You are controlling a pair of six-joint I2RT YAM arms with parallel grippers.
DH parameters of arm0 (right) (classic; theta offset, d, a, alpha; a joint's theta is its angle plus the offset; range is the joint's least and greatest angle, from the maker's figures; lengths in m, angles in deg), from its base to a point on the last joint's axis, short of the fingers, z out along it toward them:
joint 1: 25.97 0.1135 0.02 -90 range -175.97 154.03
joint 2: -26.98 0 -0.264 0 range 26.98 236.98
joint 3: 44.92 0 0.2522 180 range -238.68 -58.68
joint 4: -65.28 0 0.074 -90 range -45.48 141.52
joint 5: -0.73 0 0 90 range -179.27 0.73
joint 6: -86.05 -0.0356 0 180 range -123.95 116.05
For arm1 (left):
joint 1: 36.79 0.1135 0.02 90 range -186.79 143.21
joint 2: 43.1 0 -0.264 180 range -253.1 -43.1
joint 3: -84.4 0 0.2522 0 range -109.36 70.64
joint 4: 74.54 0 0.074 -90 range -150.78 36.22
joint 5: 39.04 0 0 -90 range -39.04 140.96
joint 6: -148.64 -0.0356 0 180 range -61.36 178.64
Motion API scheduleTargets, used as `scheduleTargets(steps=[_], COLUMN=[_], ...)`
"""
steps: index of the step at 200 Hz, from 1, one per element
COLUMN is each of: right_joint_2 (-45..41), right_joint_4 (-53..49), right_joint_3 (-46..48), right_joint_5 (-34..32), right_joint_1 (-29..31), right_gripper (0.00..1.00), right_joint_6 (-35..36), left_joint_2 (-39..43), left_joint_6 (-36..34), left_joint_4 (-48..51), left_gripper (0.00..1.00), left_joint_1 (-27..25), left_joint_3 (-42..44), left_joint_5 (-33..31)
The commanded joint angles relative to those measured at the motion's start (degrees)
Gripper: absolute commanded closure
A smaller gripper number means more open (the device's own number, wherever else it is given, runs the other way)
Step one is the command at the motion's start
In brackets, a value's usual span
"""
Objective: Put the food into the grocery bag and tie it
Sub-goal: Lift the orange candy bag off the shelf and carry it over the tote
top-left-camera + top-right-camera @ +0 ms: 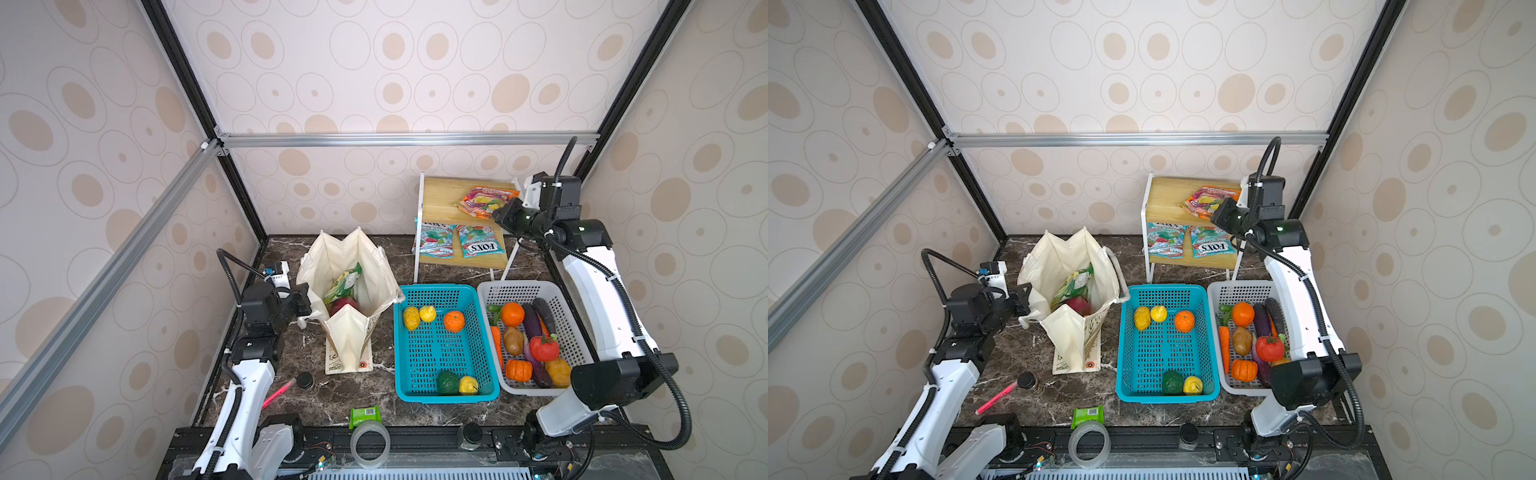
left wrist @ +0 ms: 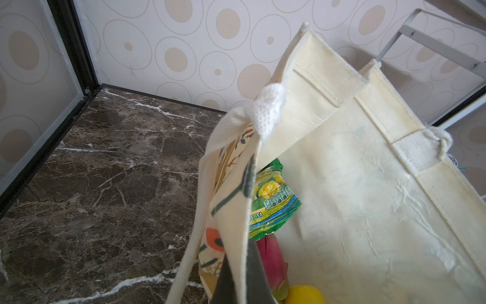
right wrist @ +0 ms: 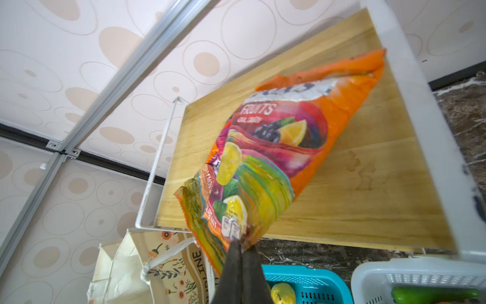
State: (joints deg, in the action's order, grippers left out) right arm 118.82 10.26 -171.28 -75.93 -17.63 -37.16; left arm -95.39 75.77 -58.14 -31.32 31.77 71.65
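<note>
Cream canvas forms the grocery bag [image 1: 376,282], which stands open just beside the blue basket [image 1: 400,357], on the left-arm side. Inside the bag lie a green packet [image 1: 343,284], a pink dragon fruit [image 2: 272,259] and a lemon [image 2: 302,294].

The left gripper [image 2: 238,265] is pressed together on the bag's rim, on the wall facing away from the blue basket, with the cloth pinched between its fingers.

A wooden shelf [image 1: 442,199] stands behind the blue basket, toward the back wall. At the shelf's upper board, the right gripper [image 3: 240,244] is clamped on one corner of the orange packet [image 3: 278,147]. The rest of the packet is over the board; whether it touches the board cannot be told.

A white basket [image 1: 486,299] of vegetables sits just beside the blue basket, on the right-arm side.
</note>
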Motion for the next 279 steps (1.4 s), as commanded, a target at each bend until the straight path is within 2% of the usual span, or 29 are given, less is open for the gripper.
scheduleTargets(steps=[1,69,102,162,224,279], right_joint_2=[0.1,5.7,4.7,-0.6,4.8,15.9], right_joint_4=[-2.7,-9.2,-9.8,-6.5,-6.5,-2.8], right_joint_3=[-5.0,-21.3,-22.3,-17.7,-22.0,-25.5], right_joint_5=[-1.0,-1.9,-3.7,-7.2,-10.7,-2.7], right_joint_1=[2.1,4.6,7.4,20.1,34.8,40.6], right_gripper=[1.00,1.00,1.00,1.00,1.00,1.00], right_joint_6=[3.1,4.1,5.1,6.5,8.5,5.4], left_joint_2=[0.9,1.2,1.2,0.9,1.1,1.3], left_joint_6=[-0.8,-0.8,-0.9,-0.7,-0.7,-0.6], left_joint_4=[-0.8,-0.7,-0.7,-0.8,-0.8,-1.0], left_gripper=[1.00,1.00,1.00,1.00,1.00,1.00], left_joint_1=[0.3,0.2,0.3,0.2,0.2,0.2], left_joint_3=[-0.9,-1.0,-1.0,-1.0,-1.0,-0.9], left_joint_5=[0.3,0.6,0.5,0.9,0.9,1.0])
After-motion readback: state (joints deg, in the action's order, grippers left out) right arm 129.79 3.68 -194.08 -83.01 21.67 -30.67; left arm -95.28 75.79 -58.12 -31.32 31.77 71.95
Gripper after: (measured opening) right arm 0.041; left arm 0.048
